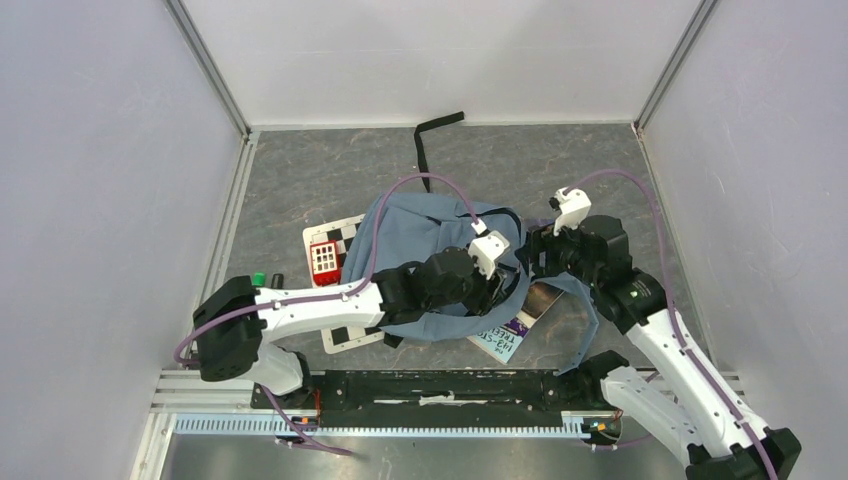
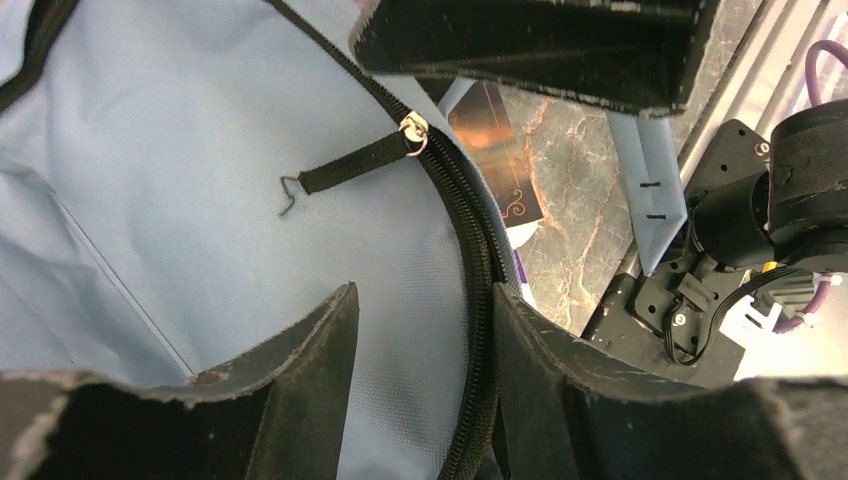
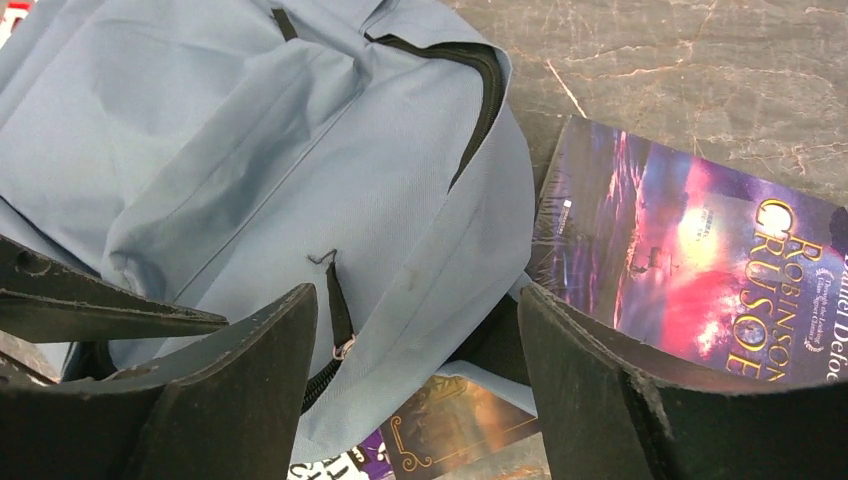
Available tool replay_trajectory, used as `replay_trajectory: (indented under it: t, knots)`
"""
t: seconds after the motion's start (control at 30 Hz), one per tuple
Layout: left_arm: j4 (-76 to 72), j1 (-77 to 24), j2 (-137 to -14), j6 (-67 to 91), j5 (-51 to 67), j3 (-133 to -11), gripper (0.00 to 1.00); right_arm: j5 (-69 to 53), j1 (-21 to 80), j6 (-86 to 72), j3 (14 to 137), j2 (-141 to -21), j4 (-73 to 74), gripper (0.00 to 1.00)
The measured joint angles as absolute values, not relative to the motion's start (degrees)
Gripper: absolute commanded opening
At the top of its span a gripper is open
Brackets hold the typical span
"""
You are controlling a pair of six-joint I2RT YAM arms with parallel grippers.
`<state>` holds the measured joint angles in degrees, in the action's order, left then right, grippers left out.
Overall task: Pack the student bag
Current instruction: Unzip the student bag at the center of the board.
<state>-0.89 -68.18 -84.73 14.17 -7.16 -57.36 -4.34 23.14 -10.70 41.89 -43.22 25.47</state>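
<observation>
The student bag [image 1: 420,235] lies flat in the middle of the table, grey-blue with a black zip. My left gripper [image 1: 503,285] is at the bag's right edge. In the left wrist view it [image 2: 420,315] is open, its jaws astride the zip [image 2: 478,250] and the fabric. The zip pull [image 2: 352,165] lies on the fabric beyond it. My right gripper [image 1: 537,262] faces it from the right. In the right wrist view it [image 3: 420,300] is open over the same bag edge [image 3: 400,290], holding nothing.
A Robinson Crusoe book [image 3: 700,250] lies right of the bag. Another dark book [image 1: 543,298] and a teal-and-white one [image 1: 500,340] stick out from under the bag. A red calculator [image 1: 326,258] sits on a checkered sheet [image 1: 345,232] at the left. A black strap [image 1: 428,140] trails behind.
</observation>
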Motion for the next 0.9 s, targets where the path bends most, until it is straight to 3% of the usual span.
replay_trajectory:
  t: [0.27, 0.47, 0.53, 0.73, 0.9]
  knots:
    - [-3.8, -70.7, -84.8, 17.3, -8.5, -54.0, 0.68, -8.2, 23.7, -6.0, 44.7, -48.8, 28.5, 0.72]
    - [-5.2, -73.3, -84.8, 18.8, -11.1, -52.1, 0.33, -8.3, 28.4, -4.4, 45.3, -53.0, 28.8, 0.69]
    - [-5.5, -73.7, -84.8, 19.1, -12.3, -51.3, 0.25, -7.3, 30.0, -3.9, 45.4, -54.4, 29.0, 0.67]
    - [-6.1, -73.8, -84.8, 20.0, -14.2, -50.3, 0.13, -5.8, 32.0, -2.8, 46.0, -57.3, 29.3, 0.59]
    - [-6.2, -74.7, -84.9, 20.1, -15.5, -50.2, 0.11, -4.4, 32.9, -1.5, 48.8, -60.6, 30.3, 0.57]
